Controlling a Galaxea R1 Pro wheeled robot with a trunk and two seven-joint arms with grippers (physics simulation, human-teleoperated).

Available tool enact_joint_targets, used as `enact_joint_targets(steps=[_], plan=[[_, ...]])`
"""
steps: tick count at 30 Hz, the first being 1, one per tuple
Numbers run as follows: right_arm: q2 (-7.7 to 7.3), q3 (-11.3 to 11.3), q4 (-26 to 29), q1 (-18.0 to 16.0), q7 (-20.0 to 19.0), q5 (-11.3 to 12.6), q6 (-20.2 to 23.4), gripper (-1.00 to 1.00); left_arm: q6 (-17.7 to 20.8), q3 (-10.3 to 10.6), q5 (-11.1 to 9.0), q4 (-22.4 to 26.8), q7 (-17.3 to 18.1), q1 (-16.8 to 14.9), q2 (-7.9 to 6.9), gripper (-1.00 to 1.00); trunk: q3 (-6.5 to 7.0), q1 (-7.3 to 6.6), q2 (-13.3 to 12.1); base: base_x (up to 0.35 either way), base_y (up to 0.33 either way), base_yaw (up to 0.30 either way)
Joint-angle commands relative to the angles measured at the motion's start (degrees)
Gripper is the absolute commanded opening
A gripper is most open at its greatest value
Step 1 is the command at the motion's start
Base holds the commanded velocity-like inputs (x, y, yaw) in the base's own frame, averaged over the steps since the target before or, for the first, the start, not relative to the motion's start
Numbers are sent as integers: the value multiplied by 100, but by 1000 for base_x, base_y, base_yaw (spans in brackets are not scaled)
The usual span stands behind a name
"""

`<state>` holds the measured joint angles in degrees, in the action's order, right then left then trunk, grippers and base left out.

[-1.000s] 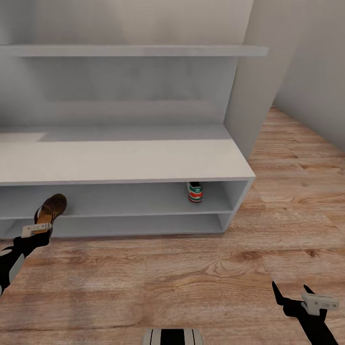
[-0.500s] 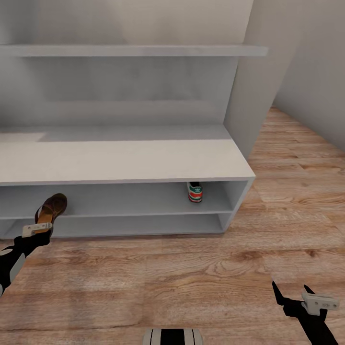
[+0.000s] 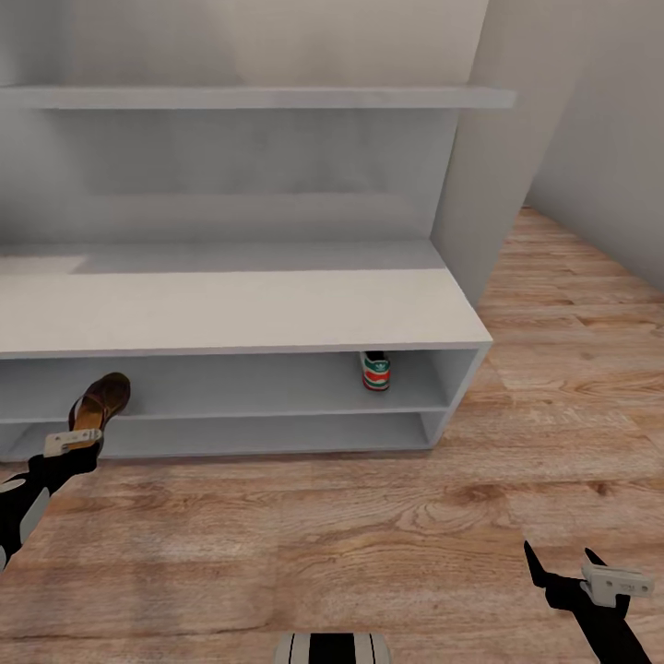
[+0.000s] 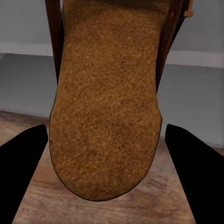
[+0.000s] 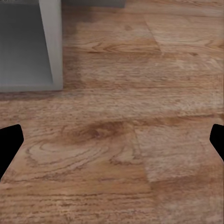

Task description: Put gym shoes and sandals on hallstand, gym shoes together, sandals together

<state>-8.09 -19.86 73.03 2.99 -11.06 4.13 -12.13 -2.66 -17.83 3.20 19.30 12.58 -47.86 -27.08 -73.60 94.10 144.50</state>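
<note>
left wrist view: left gripper (image 4: 105,140) fingers (image 4: 21,158) pinch a brown sandal (image 4: 107,102) with tan footbed, held between them before the hallstand (image 3: 277,314) upper shelf. gym shoe (image 3: 374,370) sits there. right gripper (image 3: 564,574) spread over corridor floor (image 5: 140,116).

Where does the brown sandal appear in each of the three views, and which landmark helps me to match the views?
Head view: the sandal is at the lower left, at the open front of the hallstand, above the left gripper.
Left wrist view: the sandal is central; its tan footbed faces the camera between the fingers.
Right wrist view: the sandal is not in it.
Shared landmark: the grey hallstand on the corridor floor.
</note>
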Motion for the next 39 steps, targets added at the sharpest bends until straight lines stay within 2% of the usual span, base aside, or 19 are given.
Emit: enact_joint_targets(steps=[1, 14, 39], plan=[[0, 0, 0, 0, 0, 0, 0, 100, 0, 1, 3, -4, -2, -1, 0, -100, 0, 0, 0, 154, 0, 0], [0, 0, 6, 0, -1, 0, 0, 100, -5, 9, 3, -35, -2, -1, 4, -100, 0, 0, 0, 165, 0, 0], [0, 1, 2, 0, 1, -8, 0, 100, -6, 8, -1, -48, -2, -2, 1, -100, 0, 0, 0, 17, 0, 0]])
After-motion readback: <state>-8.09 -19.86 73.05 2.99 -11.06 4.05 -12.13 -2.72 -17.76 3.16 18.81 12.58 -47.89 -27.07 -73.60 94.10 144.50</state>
